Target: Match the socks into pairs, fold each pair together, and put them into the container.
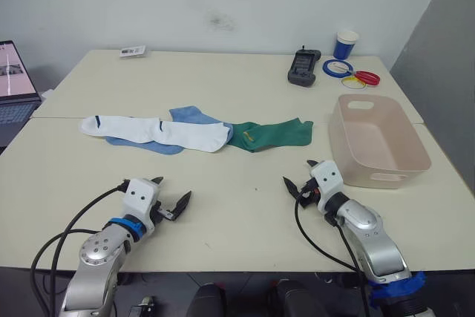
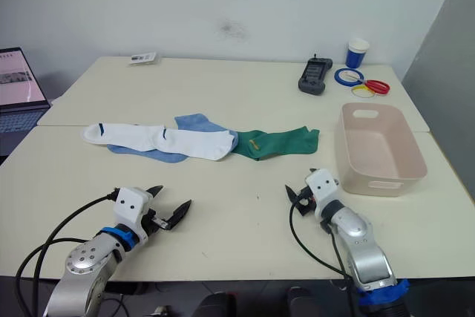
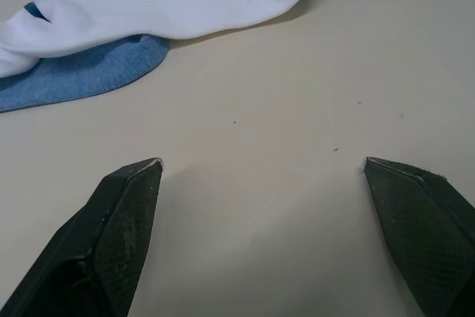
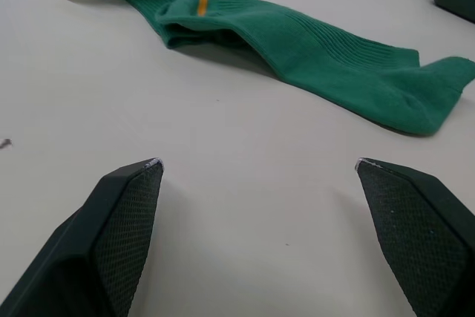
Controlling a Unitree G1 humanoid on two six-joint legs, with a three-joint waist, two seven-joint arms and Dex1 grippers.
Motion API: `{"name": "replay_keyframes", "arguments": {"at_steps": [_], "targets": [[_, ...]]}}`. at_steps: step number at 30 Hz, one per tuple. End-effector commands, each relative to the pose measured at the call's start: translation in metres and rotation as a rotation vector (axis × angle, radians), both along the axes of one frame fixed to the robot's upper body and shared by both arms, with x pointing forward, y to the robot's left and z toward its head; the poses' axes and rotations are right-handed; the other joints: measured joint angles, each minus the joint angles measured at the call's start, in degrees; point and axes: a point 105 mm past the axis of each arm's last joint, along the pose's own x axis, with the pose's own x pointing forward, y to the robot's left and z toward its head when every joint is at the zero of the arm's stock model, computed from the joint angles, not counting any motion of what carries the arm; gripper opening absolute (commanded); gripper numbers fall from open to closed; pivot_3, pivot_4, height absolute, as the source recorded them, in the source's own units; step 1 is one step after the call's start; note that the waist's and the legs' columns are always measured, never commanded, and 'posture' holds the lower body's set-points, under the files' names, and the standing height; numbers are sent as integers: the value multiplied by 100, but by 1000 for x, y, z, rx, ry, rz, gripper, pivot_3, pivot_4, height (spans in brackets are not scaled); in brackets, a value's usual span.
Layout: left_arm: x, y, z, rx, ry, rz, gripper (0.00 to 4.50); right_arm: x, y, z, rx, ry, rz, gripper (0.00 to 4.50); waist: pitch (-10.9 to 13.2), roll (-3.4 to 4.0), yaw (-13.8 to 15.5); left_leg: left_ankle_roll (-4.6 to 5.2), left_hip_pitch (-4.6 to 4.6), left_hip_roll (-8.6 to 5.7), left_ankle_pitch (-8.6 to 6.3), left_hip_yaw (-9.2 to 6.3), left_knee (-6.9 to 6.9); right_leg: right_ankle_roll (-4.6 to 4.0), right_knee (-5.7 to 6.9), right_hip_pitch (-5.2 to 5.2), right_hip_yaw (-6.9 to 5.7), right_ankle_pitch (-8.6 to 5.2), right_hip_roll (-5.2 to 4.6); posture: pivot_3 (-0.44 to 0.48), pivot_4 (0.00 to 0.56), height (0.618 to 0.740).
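Cream tabletop (image 1: 245, 220) is filling your head view: the socks (image 1: 197, 134) are lying in an overlapping row mid-table, white over light blue, dark green at the right end, with the container (image 1: 377, 139) sitting empty to their right. Your left gripper (image 1: 169, 198) and right gripper (image 1: 302, 175) are both hovering near the front edge. Looking along your left wrist, the fingers (image 3: 119, 228) are spreading wide over bare table. Along your right wrist, the jaws are gaping wide too, facing the green socks (image 4: 297, 46). Since the layers overlap, you risk pinching two colours together.
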Motion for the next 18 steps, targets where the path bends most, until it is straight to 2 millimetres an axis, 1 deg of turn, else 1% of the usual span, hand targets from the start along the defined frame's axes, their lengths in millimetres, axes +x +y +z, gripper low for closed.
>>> {"name": "replay_keyframes", "arguments": {"at_steps": [1, 5, 12, 15, 17, 18], "targets": [[1, -3, 10, -3, -37, -25, 4500, -4, 1, 15, 44, -32, 24, 4464, 0, 0, 0, 0, 0, 0, 0, 1, 0, 0, 0, 0, 0, 0, 0, 0, 150, 740], [-2, -5, 14, -42, -46, -51, 4500, -5, 3, 12, 24, -30, 37, 4464, 0, 0, -1, 0, 0, 0, 0, 1, 1, 0, 0, 0, 0, 0, 0, 0, 150, 740], [-9, -3, 14, -73, -30, -25, 4500, -4, 8, 17, 6, -51, 69, 4464, 0, 0, -2, 0, 0, 1, 0, 0, 1, 0, 0, 1, 1, 0, 0, 0, 150, 740], [-12, 7, 17, -118, -45, 50, 4500, -1, 15, 24, 9, -72, 104, 4464, 0, 0, -8, 0, 1, 1, 0, 1, 1, 0, 0, 0, 1, 0, 0, 0, 150, 740], [-15, 19, 22, -177, -67, 135, 4500, 2, 29, 34, 31, -89, 164, 4464, 0, 0, -25, 0, 2, 2, 0, 0, 4, 2, 1, 1, 1, 1, 1, 0, 150, 740], [-17, 26, 24, -205, -80, 182, 4500, 4, 39, 40, 40, -100, 207, 4464, 0, 0, -31, 0, 3, 3, 0, 0, 5, 3, 2, 1, 2, 2, 1, 0, 150, 740]]}}
